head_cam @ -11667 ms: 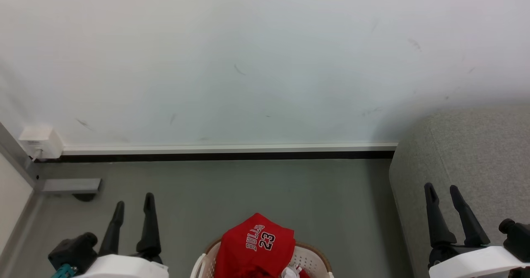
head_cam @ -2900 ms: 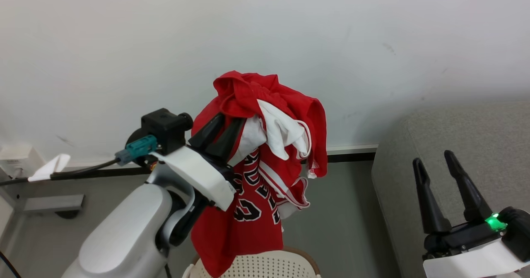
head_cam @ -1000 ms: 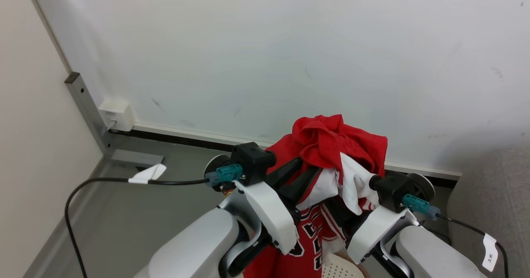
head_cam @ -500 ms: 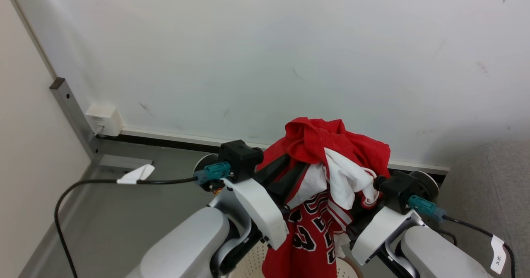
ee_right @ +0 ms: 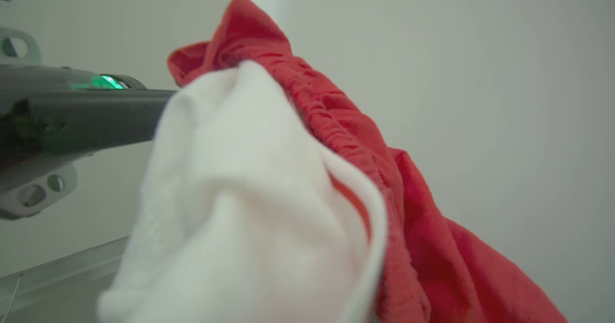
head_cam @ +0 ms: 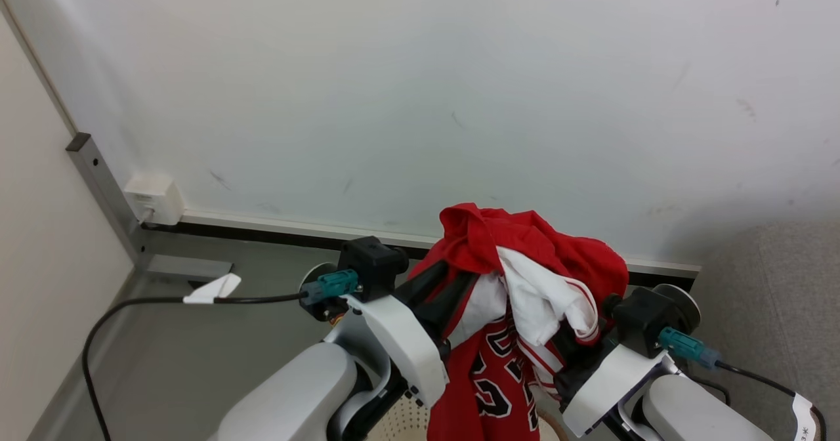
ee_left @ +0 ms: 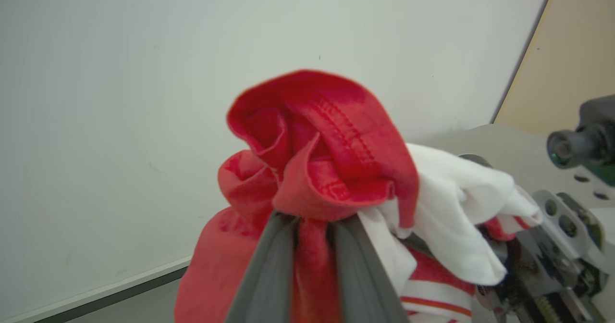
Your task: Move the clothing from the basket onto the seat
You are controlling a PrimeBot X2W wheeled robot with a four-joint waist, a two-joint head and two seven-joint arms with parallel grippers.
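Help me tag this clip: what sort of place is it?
Probably a plain indoor room, perhaps domestic: a grey sofa by a bare white wall, a laundry basket and a grey floor.

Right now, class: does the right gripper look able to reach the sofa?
Probably yes: the sofa lies right of the right gripper, nothing between, though the clothing the left gripper pinches may tether it.

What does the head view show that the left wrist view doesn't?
Head view adds the white perforated plastic basket below, and black-and-white printed numbers. Left wrist view adds the stitched red fold pinched in the left hand, close up. Both share the red basketball jersey with white lining and the white wall.
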